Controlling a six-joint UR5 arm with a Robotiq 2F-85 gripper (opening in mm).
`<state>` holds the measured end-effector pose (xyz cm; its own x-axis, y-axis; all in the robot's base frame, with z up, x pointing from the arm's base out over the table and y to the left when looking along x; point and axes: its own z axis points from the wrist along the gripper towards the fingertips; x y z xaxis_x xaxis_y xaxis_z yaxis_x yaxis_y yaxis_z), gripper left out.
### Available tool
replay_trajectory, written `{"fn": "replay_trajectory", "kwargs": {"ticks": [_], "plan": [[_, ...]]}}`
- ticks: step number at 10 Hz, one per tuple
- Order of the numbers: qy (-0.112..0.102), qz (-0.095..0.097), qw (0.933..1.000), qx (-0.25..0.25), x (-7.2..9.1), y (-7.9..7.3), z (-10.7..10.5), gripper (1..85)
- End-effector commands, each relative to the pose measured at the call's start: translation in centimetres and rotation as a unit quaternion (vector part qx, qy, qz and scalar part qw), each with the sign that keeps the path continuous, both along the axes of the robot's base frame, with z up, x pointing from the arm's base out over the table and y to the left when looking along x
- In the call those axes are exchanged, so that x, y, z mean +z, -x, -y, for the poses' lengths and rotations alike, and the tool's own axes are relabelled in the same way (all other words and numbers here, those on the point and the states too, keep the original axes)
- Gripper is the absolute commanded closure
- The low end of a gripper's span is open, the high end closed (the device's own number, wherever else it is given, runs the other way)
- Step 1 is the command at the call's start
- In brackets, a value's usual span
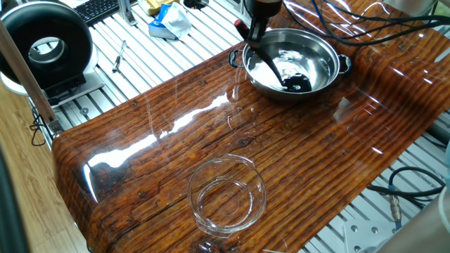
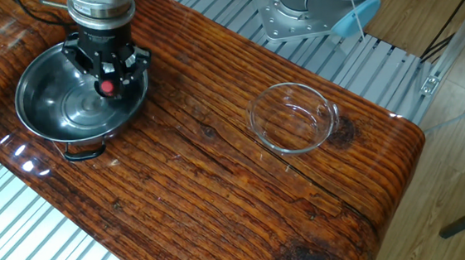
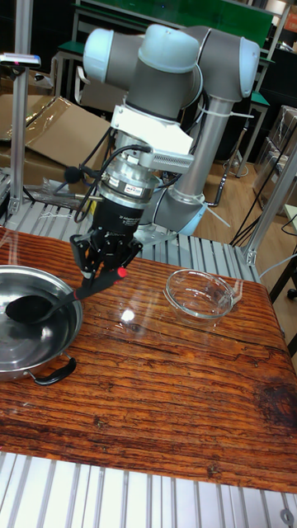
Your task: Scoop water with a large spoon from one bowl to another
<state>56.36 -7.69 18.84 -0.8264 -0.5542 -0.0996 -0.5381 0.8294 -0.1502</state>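
The steel bowl (image 1: pixel 281 95) stands at the far end of the wooden table, with shiny water (image 1: pixel 278 57) inside. My gripper (image 1: pixel 252 31) hangs over the bowl's rim, shut on the upper handle of the black large spoon (image 1: pixel 271 63). The spoon's round cup (image 1: pixel 296 83) dips down into the bowl, and its red tip (image 2: pixel 107 87) pokes out under the fingers. In the tall fixed view the gripper (image 3: pixel 106 268) holds the handle slanted, with the cup (image 3: pixel 29 307) low in the steel bowl (image 3: pixel 37 368). The clear glass bowl (image 1: pixel 226 195) (image 2: pixel 292 117) (image 3: pixel 200 293) stands apart.
Off the table's edge, on the slatted metal bench, are a black round device (image 1: pixel 46 46), a keyboard (image 1: pixel 98 8), a blue-and-white bag (image 1: pixel 169 21) and a pen (image 1: pixel 119 56). Black cables (image 1: pixel 394 28) run past the steel bowl. The arm's base (image 2: pixel 306 4) stands behind the glass bowl.
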Motion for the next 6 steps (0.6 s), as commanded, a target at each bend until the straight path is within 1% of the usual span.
{"fn": "replay_trajectory", "kwargs": {"ticks": [1, 2, 6], "plan": [[-0.005, 0.012, 0.9998, 0.012, 0.16, -0.72, -0.28, 84.7], [-0.008, 0.015, 0.9997, 0.015, 0.18, -0.87, -0.43, 84.7], [-0.007, 0.024, 0.9996, 0.015, 0.29, -1.34, -0.40, 84.7]]}}
